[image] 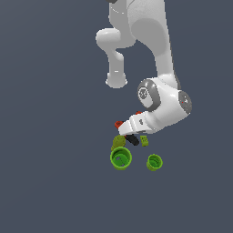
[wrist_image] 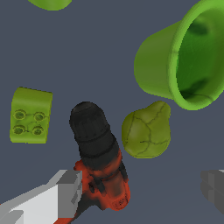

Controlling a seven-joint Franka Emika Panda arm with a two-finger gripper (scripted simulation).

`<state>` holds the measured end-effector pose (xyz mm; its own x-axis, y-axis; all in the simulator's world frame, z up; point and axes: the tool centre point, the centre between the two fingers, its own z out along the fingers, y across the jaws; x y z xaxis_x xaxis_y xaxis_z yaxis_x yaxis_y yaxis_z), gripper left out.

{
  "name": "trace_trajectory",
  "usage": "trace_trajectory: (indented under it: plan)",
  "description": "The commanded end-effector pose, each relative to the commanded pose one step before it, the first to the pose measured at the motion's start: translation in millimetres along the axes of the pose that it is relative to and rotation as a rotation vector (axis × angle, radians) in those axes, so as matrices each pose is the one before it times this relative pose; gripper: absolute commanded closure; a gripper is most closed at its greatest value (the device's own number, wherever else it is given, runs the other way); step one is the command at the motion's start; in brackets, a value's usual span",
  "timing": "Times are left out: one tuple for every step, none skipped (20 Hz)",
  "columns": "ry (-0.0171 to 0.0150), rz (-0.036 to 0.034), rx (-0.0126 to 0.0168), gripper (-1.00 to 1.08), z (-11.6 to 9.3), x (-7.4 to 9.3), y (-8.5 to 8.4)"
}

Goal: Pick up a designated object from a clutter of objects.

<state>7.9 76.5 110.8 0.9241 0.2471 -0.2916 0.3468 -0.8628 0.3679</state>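
Observation:
The designated object, a red-orange and black power drill [wrist_image: 101, 162], lies on the floor with its black chuck [wrist_image: 90, 128] pointing away from the hand. My gripper [wrist_image: 141, 186] is open and low over the drill's red body. One grey finger [wrist_image: 57, 197] sits right against that body, and the other finger [wrist_image: 213, 188] stands well clear on the opposite side. In the exterior view the hand [image: 141, 122] covers most of the drill [image: 131, 139]; only two red parts and the black chuck show.
The rest of the clutter lies close by: an olive pear-shaped piece [wrist_image: 145, 130] [image: 119, 141] beside the chuck, a big lime-green cup [wrist_image: 183, 57] [image: 121, 158] standing upright just past it, a second cup [image: 154, 162], and a small green studded block [wrist_image: 29, 115] [image: 144, 140].

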Motion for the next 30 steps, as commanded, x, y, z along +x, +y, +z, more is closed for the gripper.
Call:
trace_trajectory:
  plan:
    - [-0.00848, -0.03236, -0.04576, -1.00, 13.15, 5.85, -14.06]
    - [-0.00253, -0.01109, -0.01463, -1.00, 4.18, 1.92, -5.04]
    - [-0.00210, -0.01017, -0.01334, -1.00, 3.76, 1.76, -4.65]
    - [-0.00173, -0.00923, -0.01206, -1.00, 3.36, 1.60, -4.25]
    - [-0.00141, -0.00830, -0.01079, -1.00, 2.96, 1.44, -3.85]
    - [-0.00114, -0.00735, -0.00952, -1.00, 2.58, 1.28, -3.43]
    - [-0.00090, -0.00637, -0.00822, -1.00, 2.22, 1.11, -2.98]
    - [-0.00071, -0.00541, -0.00696, -1.00, 1.86, 0.94, -2.54]
    - [-0.00054, -0.00444, -0.00570, -1.00, 1.51, 0.77, -2.09]
    - [-0.00040, -0.00347, -0.00445, -1.00, 1.16, 0.61, -1.64]
    - [-0.00027, -0.00246, -0.00314, -1.00, 0.83, 0.43, -1.16]
    - [-0.00015, -0.00147, -0.00188, -1.00, 0.50, 0.26, -0.69]
    - [-0.00006, -0.00060, -0.00077, -1.00, 0.14, 0.11, -0.31]
    - [0.00012, 0.00149, 0.00393, -1.00, -1.32, -0.78, 0.69]
    - [0.00000, 0.00000, 0.00000, -1.00, 0.45, 0.01, 0.01]
    - [0.00000, 0.00000, 0.00000, -1.00, 1.33, 0.02, 0.03]
    - [-0.00002, -0.00019, -0.00045, -1.00, 2.14, 0.06, -0.12]
    - [0.00000, 0.00000, 0.00000, -1.00, 3.10, 0.00, 0.07]
    - [-0.00004, -0.00049, -0.00084, -1.00, 3.83, 0.08, -0.30]
    - [0.00000, 0.00000, 0.00000, -1.00, 4.84, -0.09, 0.09]
    - [-0.00006, -0.00068, -0.00069, -1.00, 4.72, 0.00, -0.37]
    - [0.00000, 0.00000, 0.00000, -1.00, 3.93, -0.16, 0.05]
    - [-0.00007, -0.00081, -0.00054, -1.00, 2.97, 0.02, -0.44]
    - [0.00000, 0.00000, 0.00000, -1.00, 2.17, -0.12, 0.02]
    - [0.00000, 0.00000, 0.00000, -1.00, 1.30, -0.08, 0.01]
    - [0.00000, 0.00000, 0.00000, -1.00, 0.43, -0.03, 0.00]
    - [0.00000, 0.00000, 0.00000, 1.08, 0.00, 0.00, 0.00]
    - [0.00000, 0.00000, 0.00000, 1.08, 0.00, 0.00, 0.00]
    - [0.00000, 0.00000, 0.00000, 1.08, 0.00, 0.00, 0.00]
    - [0.00000, 0.00000, 0.00000, 1.08, 0.00, 0.00, 0.00]
